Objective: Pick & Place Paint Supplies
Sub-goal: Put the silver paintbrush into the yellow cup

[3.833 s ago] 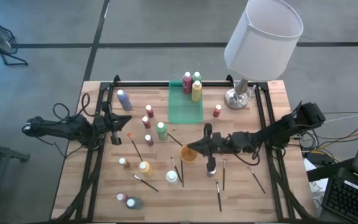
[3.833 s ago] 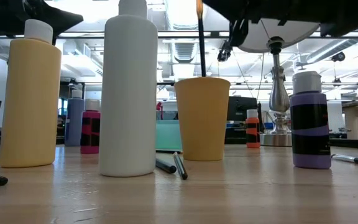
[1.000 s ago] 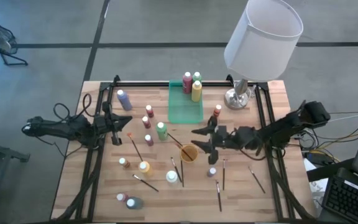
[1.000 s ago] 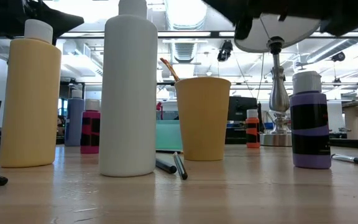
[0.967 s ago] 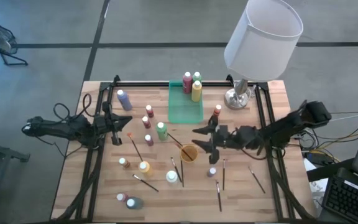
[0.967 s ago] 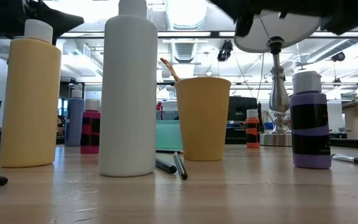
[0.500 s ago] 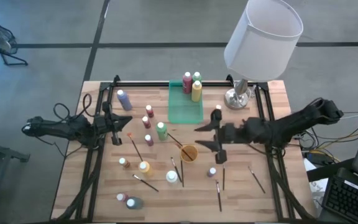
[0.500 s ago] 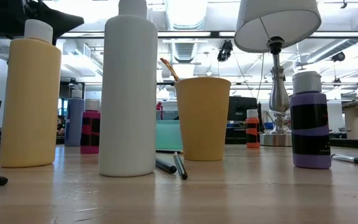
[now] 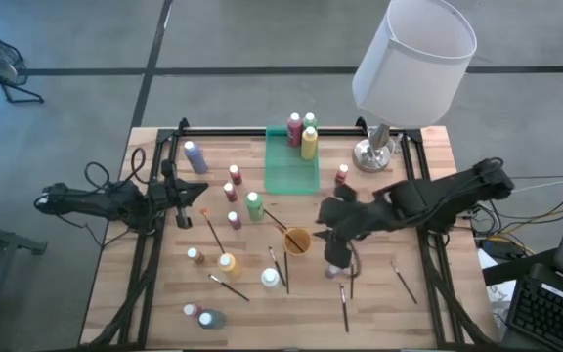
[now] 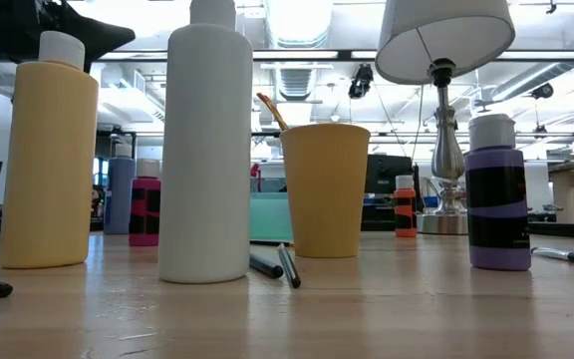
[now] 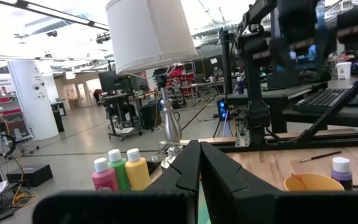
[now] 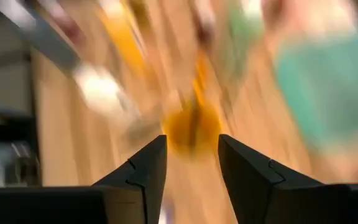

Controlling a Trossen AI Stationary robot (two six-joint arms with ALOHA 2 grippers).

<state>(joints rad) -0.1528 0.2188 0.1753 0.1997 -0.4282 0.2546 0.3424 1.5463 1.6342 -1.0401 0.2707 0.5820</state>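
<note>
High view: the right gripper (image 9: 337, 244) has turned from beside the orange cup to hang over the purple bottle (image 9: 332, 268) near the desk's front edge, fingers parted and empty; likely its next pick. Left gripper (image 9: 186, 196) waits, pressed together.

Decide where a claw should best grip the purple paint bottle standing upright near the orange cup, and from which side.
Probably the purple bottle is best gripped across its round body, below the pale cap, coming straight down: it stands upright, with the orange cup and brushes lying close by.
</note>
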